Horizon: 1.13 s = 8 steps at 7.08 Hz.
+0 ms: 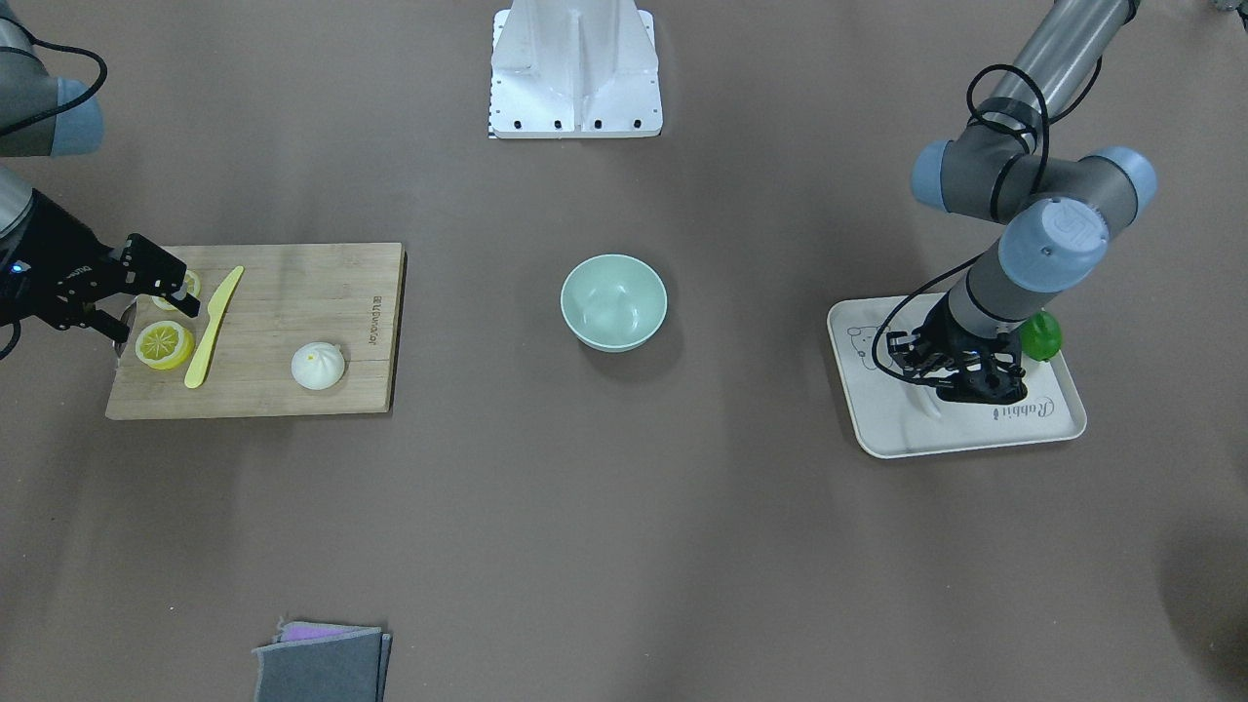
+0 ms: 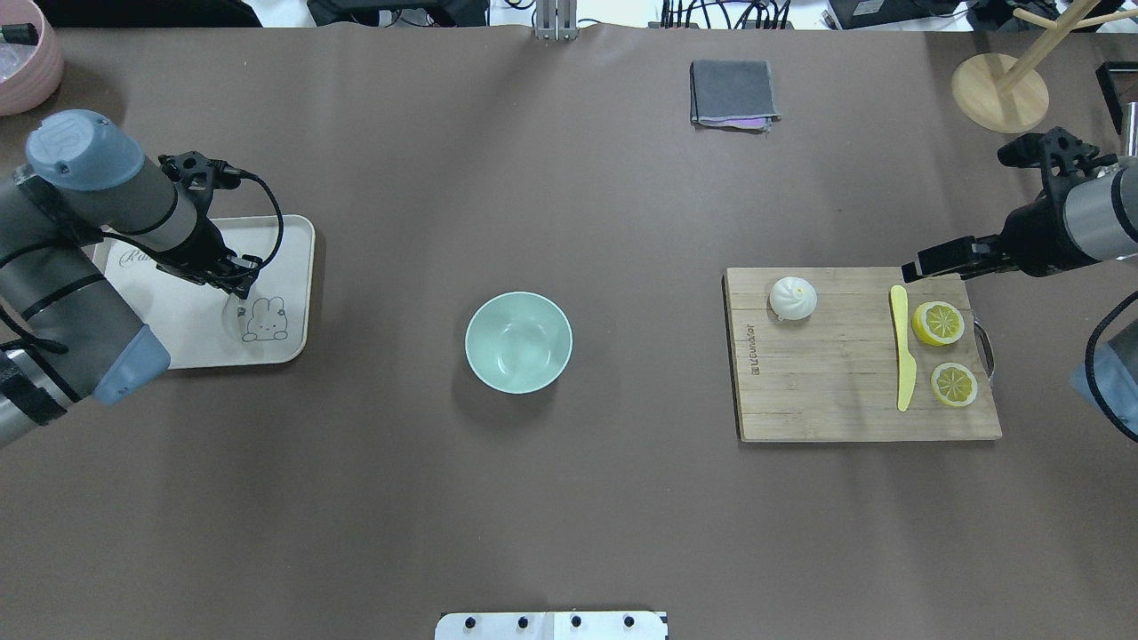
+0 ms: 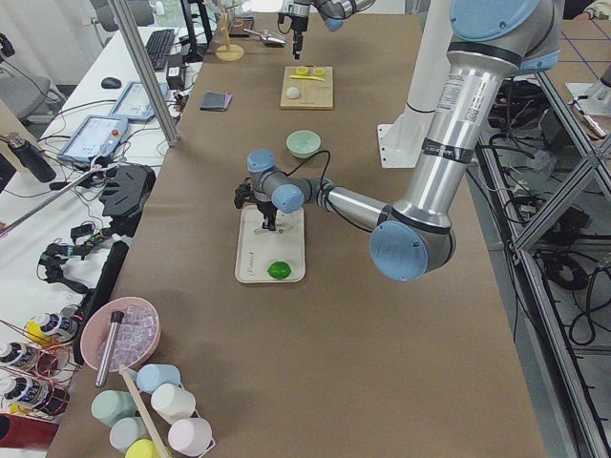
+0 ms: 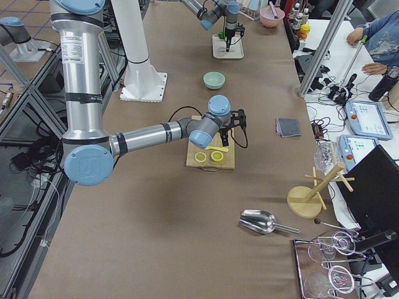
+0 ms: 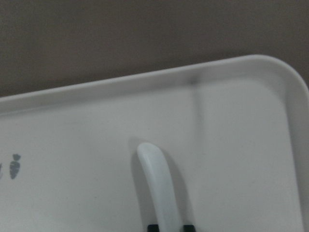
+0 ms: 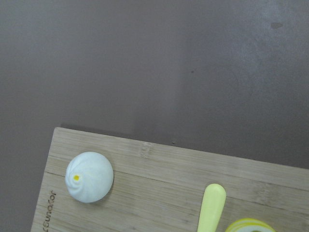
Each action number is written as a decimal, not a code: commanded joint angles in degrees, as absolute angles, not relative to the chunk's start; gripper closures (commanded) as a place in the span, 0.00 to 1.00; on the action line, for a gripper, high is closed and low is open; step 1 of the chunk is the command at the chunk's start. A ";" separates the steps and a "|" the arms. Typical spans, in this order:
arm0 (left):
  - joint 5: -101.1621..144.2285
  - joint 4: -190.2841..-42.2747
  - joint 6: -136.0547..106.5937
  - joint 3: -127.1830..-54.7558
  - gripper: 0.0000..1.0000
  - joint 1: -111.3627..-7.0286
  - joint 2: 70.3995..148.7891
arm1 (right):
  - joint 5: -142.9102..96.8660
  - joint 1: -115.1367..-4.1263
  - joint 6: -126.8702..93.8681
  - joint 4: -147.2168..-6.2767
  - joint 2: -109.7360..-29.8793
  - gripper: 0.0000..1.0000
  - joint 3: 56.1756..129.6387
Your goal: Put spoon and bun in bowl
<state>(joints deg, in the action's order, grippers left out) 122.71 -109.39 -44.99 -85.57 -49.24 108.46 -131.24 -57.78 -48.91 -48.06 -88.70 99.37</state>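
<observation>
The white spoon (image 5: 157, 179) lies on the cream tray (image 1: 907, 429) on my left side. My left gripper (image 1: 967, 388) is down on the tray, and its two fingertips (image 5: 152, 227) press on either side of the spoon's handle. The white bun (image 1: 318, 366) sits on the wooden cutting board (image 1: 292, 292) and also shows in the right wrist view (image 6: 89, 176). My right gripper (image 1: 154, 322) is open and empty, and hovers over the board's outer end above the lemon slices. The mint-green bowl (image 1: 613, 300) stands empty at the table's middle.
A yellow plastic knife (image 1: 213, 327) and two lemon slices (image 1: 164, 344) lie on the board beside the bun. A green round thing (image 1: 1040, 334) sits on the tray's edge. A folded grey cloth (image 1: 322, 663) lies on the operators' side. The robot's white base (image 1: 575, 68) stands opposite.
</observation>
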 commanded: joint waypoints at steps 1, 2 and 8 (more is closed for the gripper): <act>127.67 -108.64 -45.52 -86.74 1.00 -50.35 112.21 | -131.13 -57.66 -49.22 -48.08 -88.59 0.00 99.49; 128.40 -107.41 -50.05 -88.49 1.00 -50.10 115.89 | -130.70 -57.22 -50.44 -48.08 -88.07 0.00 99.49; 119.64 -107.75 -67.68 -85.71 1.00 -35.26 133.05 | -114.20 -42.74 -59.24 -48.34 -86.31 0.00 100.90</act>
<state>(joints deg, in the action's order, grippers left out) 122.04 -107.51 -67.27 -87.30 -37.70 130.72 -117.99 -45.88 -59.00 -48.29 -86.48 101.07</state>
